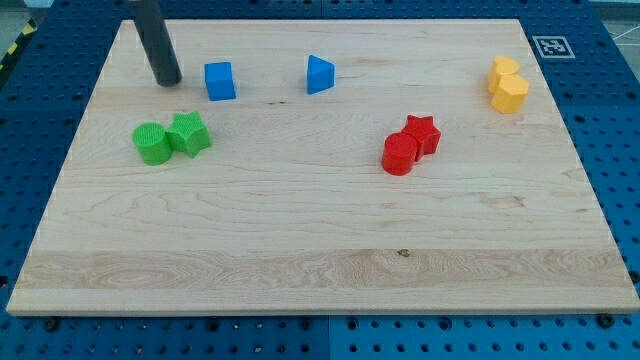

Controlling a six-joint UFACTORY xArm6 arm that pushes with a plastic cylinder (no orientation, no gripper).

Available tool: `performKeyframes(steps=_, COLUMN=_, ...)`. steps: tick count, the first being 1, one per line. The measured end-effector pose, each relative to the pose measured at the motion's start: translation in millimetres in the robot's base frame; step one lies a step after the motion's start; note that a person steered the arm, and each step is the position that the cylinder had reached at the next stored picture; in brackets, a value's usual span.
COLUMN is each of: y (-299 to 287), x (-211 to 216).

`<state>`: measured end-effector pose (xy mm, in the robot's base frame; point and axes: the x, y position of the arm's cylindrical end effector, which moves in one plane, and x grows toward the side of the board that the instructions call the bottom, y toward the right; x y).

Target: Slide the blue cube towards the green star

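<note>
The blue cube (220, 80) sits on the wooden board (320, 260) near the view's top left. The green star (189, 133) lies just below and slightly left of it, touching a green cylinder (152, 143) on its left. My tip (167, 81) rests on the board just left of the blue cube, with a small gap between them. The dark rod rises from it toward the view's top left.
A blue triangular block (319, 74) lies right of the cube. A red star (421, 133) and a red cylinder (399, 155) touch at centre right. Two yellow blocks (508, 84) sit at the top right. The board's top edge is close behind my tip.
</note>
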<state>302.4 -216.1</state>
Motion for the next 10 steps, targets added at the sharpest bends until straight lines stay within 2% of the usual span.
performKeyframes(steps=1, y=7.7, x=-57.8)
performKeyframes(steps=3, y=23.2, x=-73.6)
performKeyframes(steps=4, y=44.1, x=-36.1)
performKeyframes(steps=6, y=48.7, x=-29.4)
performKeyframes(steps=7, y=68.8, x=6.1)
performKeyframes(steps=8, y=71.1, x=6.9)
performKeyframes(steps=9, y=75.1, x=39.5)
performKeyframes(steps=10, y=75.1, x=54.6)
